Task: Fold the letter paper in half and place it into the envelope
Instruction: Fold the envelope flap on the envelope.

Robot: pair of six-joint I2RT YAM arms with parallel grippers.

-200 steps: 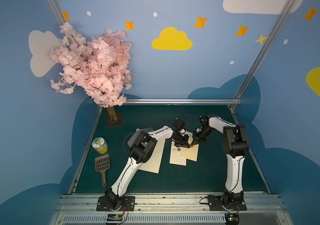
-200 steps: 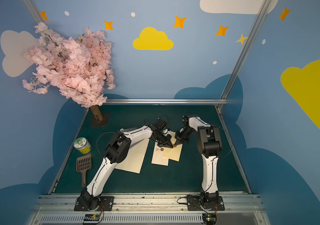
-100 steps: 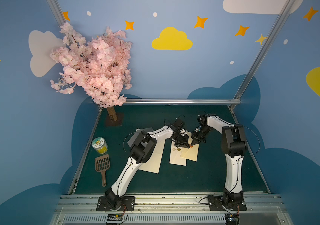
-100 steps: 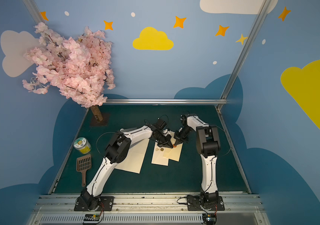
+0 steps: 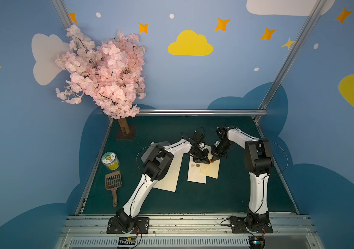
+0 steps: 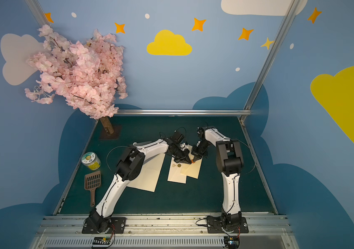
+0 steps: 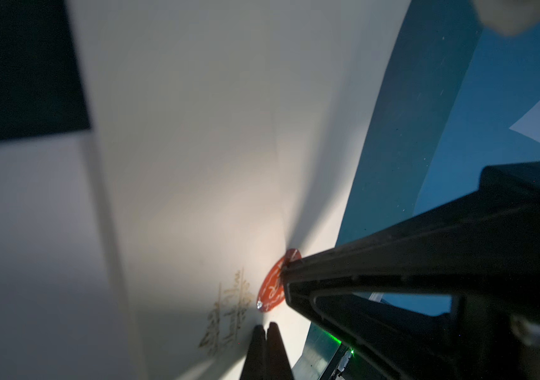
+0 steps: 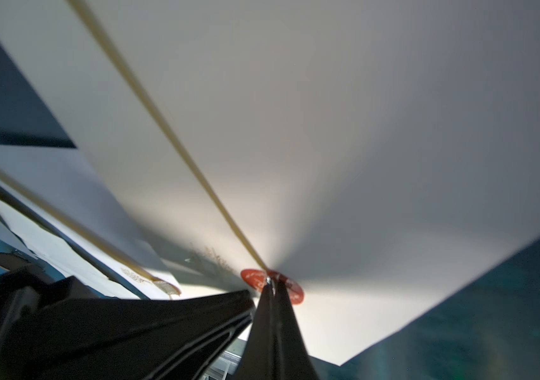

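Paper [image 5: 169,179] flat on worktop [image 5: 193,204] under L arm [image 5: 141,189], beside envelope [image 5: 196,174]: thin, light, floppy; pinch an edge. L gripper [image 5: 207,161], R gripper [image 5: 212,160] both closed at red seal [image 5: 210,161], poss. nipping it.

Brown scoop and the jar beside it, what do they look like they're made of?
The brown scoop is probably moulded plastic, matte: one uniform colour, slotted pan and handle in one piece. The jar is clear plastic or glass, I cannot tell which: yellowish contents show through its wall under a printed lid.
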